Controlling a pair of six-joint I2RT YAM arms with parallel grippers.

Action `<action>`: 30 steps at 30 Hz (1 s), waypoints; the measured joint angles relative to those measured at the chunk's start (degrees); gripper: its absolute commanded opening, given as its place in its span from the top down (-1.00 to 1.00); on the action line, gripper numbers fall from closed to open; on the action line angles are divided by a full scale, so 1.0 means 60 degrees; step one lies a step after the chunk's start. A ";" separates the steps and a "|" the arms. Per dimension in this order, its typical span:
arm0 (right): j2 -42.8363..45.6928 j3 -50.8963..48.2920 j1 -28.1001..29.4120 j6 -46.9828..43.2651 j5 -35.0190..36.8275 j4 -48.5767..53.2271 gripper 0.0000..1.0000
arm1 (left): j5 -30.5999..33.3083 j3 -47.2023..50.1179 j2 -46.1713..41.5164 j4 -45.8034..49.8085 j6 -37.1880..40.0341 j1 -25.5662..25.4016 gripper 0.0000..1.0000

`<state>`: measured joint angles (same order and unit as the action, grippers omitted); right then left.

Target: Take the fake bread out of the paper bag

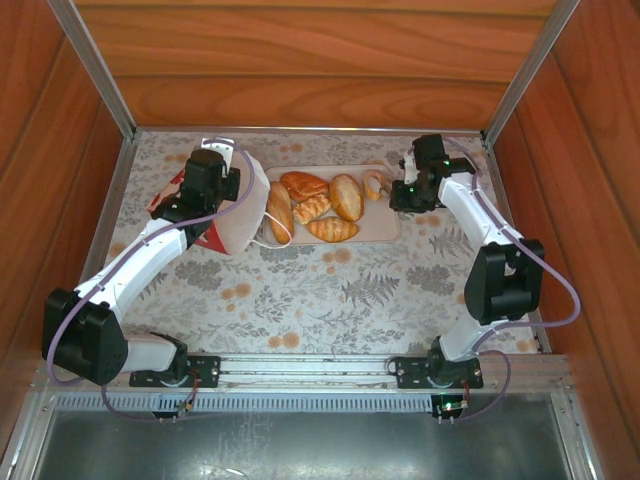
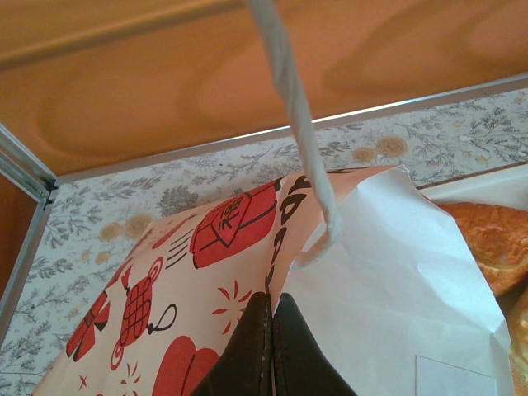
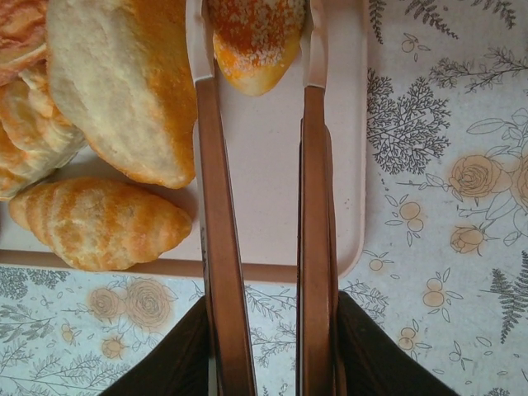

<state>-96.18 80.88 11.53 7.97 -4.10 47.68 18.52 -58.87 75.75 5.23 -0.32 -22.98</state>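
I am looking down at the flowery worktop (image 1: 330, 290), which is spreading out under both arms. The paper bag (image 1: 243, 205) is tipping over in the grip of my left end effector (image 2: 271, 304). Its dark fingers (image 2: 243, 355) are pressing tight together on a fold of the white and red paper. The bag's string handle (image 2: 301, 124) is hanging just in front of those fingers.

The pink tray (image 1: 388, 232) is lying under my right end effector (image 3: 256, 41) and reaching off to its left. The fake bread (image 1: 346, 197) is sitting on the tray in a bunch, out of the bag. It is lying to the left of the right end effector, between it and the left one. A croissant (image 3: 99, 235) is resting just left of the right fingers.

My right end effector is pinching a small bun (image 3: 252, 49) with a pair of tongs, above the tray. I cannot tell if the bun is touching the tray.
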 measured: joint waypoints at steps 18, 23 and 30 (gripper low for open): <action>-0.0568 0.0069 0.0000 0.0095 -0.0379 0.0051 0.22 | -0.0044 0.0000 0.0000 0.0007 -0.0004 0.0000 1.00; -0.0568 0.0109 0.0000 0.0204 -0.0408 0.0153 0.03 | -0.0058 0.0000 0.0000 0.0011 -0.0004 0.0000 1.00; -0.0470 0.0153 0.0000 0.0306 -0.0324 0.0361 -0.02 | -0.0058 0.0000 0.0000 0.0022 -0.0007 0.0000 1.00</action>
<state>-99.00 81.80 11.53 9.80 -6.04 49.84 18.17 -58.87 75.75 5.37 -0.36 -22.98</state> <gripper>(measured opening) 0.509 0.047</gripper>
